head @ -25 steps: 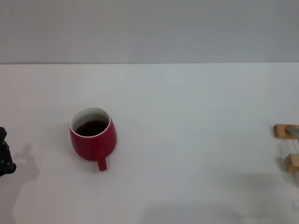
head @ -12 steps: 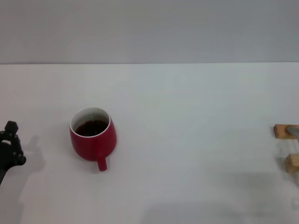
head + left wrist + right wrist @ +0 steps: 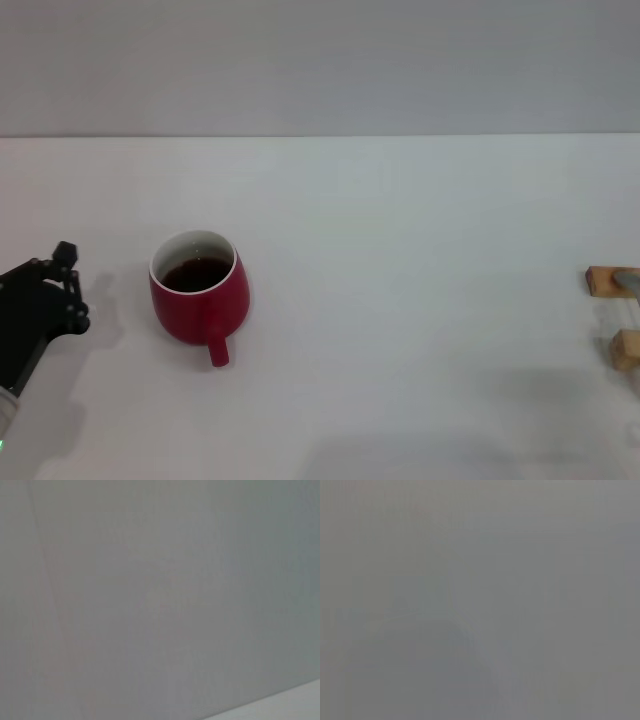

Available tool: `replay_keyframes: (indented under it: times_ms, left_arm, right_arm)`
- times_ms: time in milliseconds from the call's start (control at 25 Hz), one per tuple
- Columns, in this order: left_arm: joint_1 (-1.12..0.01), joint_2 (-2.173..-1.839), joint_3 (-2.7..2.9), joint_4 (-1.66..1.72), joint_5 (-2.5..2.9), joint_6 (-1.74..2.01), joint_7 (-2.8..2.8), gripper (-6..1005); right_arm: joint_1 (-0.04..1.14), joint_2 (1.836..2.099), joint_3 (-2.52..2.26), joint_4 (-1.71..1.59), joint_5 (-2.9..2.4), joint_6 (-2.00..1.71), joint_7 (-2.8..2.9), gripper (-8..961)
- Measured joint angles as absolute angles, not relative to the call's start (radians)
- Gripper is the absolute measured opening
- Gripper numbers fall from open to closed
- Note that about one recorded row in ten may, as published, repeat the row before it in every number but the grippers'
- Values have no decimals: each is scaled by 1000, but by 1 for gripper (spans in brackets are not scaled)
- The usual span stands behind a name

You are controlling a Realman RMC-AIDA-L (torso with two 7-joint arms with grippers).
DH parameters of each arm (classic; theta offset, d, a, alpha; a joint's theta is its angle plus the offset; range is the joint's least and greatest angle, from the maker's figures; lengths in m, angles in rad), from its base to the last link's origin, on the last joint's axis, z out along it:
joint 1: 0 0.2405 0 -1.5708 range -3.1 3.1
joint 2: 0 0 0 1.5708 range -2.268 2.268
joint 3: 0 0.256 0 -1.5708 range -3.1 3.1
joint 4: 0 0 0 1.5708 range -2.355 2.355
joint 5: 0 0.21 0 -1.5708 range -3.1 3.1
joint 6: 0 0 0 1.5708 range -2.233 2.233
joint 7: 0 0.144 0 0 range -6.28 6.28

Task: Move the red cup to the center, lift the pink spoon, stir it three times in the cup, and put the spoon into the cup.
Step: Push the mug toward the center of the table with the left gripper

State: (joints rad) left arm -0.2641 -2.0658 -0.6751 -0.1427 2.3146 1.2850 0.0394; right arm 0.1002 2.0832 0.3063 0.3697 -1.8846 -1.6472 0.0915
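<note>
While the red cup (image 3: pixel 199 297) stands upright on the left part of the white table (image 3: pixel 400 250), with dark liquid inside and its small handle pointing toward the robot, the left gripper (image 3: pixel 45 300) is at the left edge of the head view, near the cup but apart from it. I cannot tell how this gripper is set. At the right edge lie two small wooden blocks (image 3: pixel 612 315), with a slim pale thing resting across them, mostly cut off. Both wrist views show only a plain grey surface.
</note>
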Motion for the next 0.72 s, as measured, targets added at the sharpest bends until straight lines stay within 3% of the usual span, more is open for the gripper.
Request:
replay_keyframes:
  times_ms: [720]
  left_arm:
    - [-330,-2066,-612,-148,2315,1200,82,-2]
  right_arm:
    - [101,2082,315,370,-1882,-1648,93,716]
